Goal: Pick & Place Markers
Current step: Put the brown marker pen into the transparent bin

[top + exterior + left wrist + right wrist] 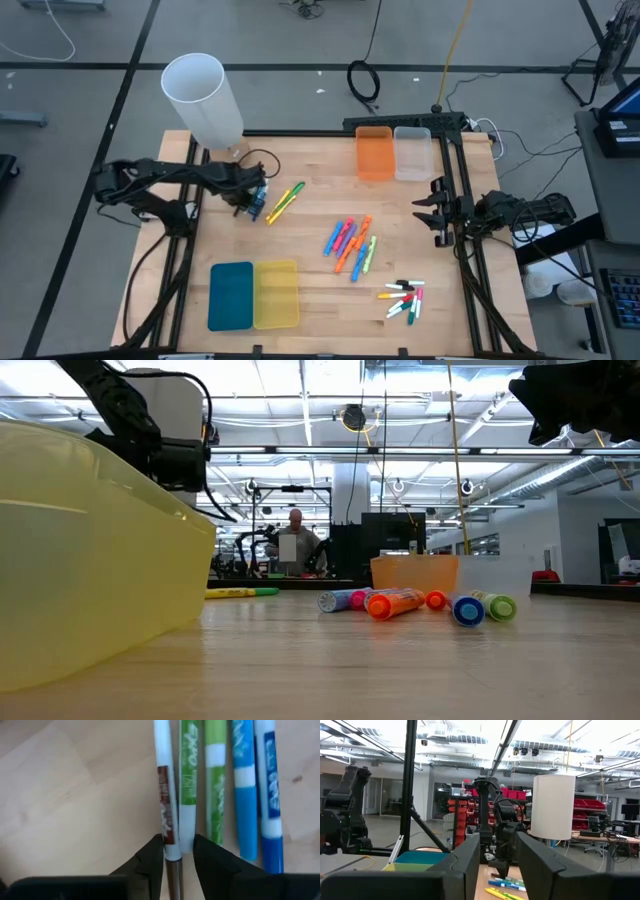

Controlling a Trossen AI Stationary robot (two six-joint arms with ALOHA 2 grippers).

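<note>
Over on the table's far-left side, the left gripper (178,851) is down on a row of markers (235,790), its fingers (152,857) standing on either side of a thin white marker (164,795) next to a green one (189,775). More markers (350,243) lie scattered mid-table, another bunch (404,299) near right. Right gripper (432,212) hangs at the right edge, fingers apart, holding nothing.

Markers (351,243) lie flat in loose clusters on the wooden table, some yellow-green, others blue and orange.
</note>
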